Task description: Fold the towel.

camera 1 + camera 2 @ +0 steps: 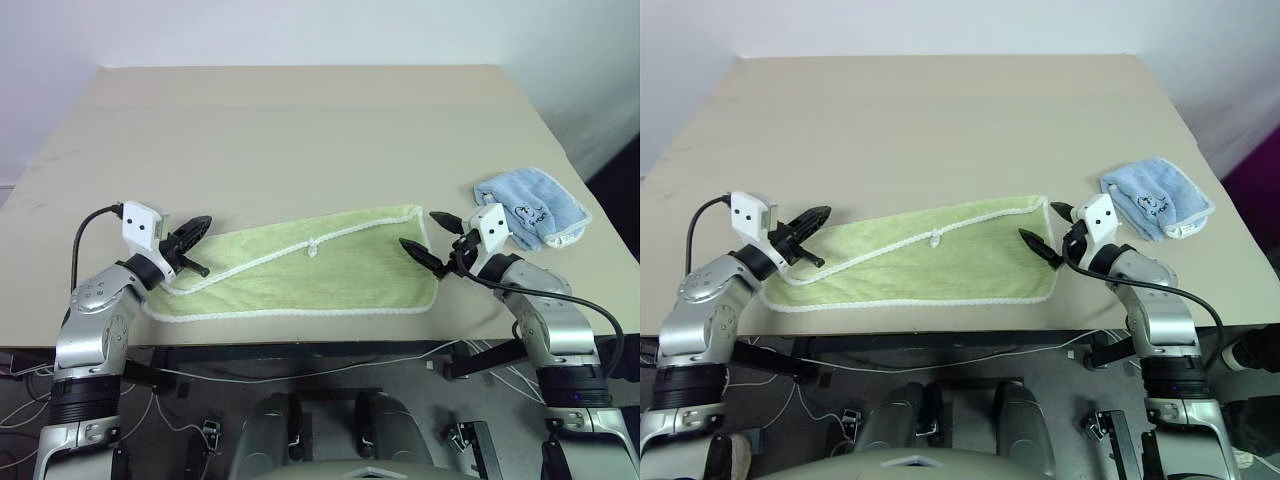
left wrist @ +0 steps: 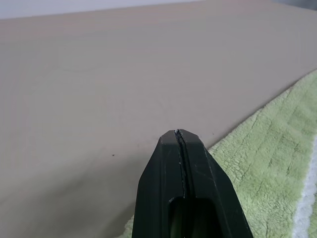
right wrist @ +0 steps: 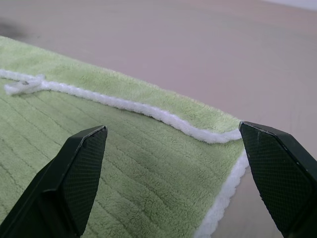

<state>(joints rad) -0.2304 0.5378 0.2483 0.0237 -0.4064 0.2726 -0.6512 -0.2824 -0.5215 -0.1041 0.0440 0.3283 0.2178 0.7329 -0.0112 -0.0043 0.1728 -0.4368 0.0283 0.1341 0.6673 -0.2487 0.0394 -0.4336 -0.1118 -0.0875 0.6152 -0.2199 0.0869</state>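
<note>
1. The 2 head views looked forward and down from above onto the desk (image 1: 300, 120), sharing nearly the whole scene with a slight sideways offset.
2. The left wrist view sat low and close behind the left claw (image 2: 179, 136), facing across the desk and the towel (image 2: 277, 148) edge.
3. The right wrist view looked closely between the right claw (image 3: 173, 139) fingers at the towel's corner, also seen from above.

Desk (image 1: 300, 130) bare from far edge down to towel (image 1: 300, 270). Blue cloth (image 1: 530, 210) sits near right edge, just beyond right gripper (image 1: 432, 238). Towel spans near edge.
</note>
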